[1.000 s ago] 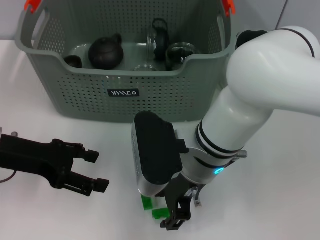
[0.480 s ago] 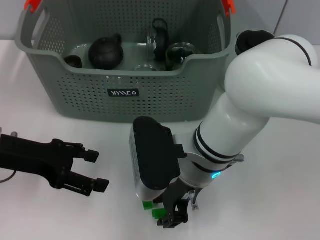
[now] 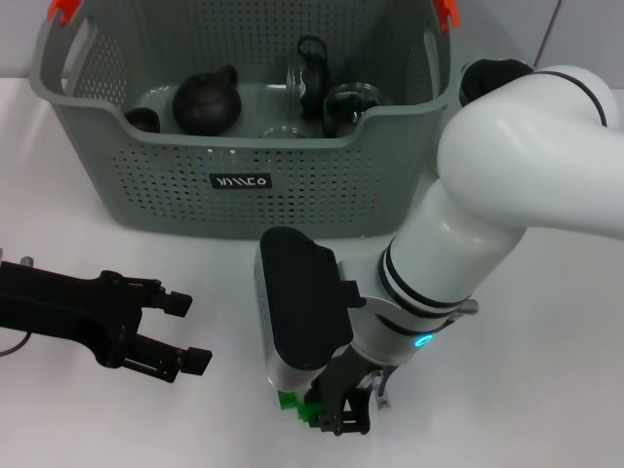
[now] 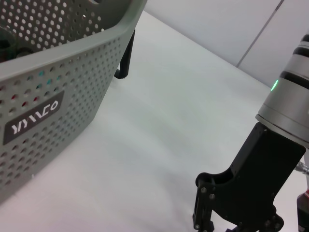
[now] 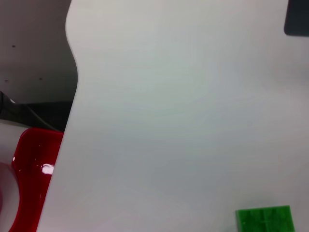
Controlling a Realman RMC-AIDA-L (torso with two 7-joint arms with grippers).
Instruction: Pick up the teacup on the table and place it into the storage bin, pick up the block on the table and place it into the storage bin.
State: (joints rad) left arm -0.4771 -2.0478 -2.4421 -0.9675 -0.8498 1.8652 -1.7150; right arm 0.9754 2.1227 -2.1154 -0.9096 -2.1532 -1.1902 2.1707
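Dark round teapot [image 3: 206, 101] and glass jug [image 3: 310, 80] with black lid lying inside basket; red object [image 5: 30, 179] beyond table edge.

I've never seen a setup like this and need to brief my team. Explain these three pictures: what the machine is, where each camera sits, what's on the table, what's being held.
This is a robot with two arms, each ending in a gripper. One picture looks down from its head; the other two come from cameras on its wrists.

In the head view, a grey basket stands at the back of the white table, with dark teaware and glass pieces inside. The right gripper is down at the table's near edge, its black fingers around a small green block. Whether they are already clamped on it is hard to tell. The left gripper sits open and empty to the left, raised well above the table.

The left wrist view shows the basket's wall and the right gripper farther off. The right wrist view shows the table and the green block.
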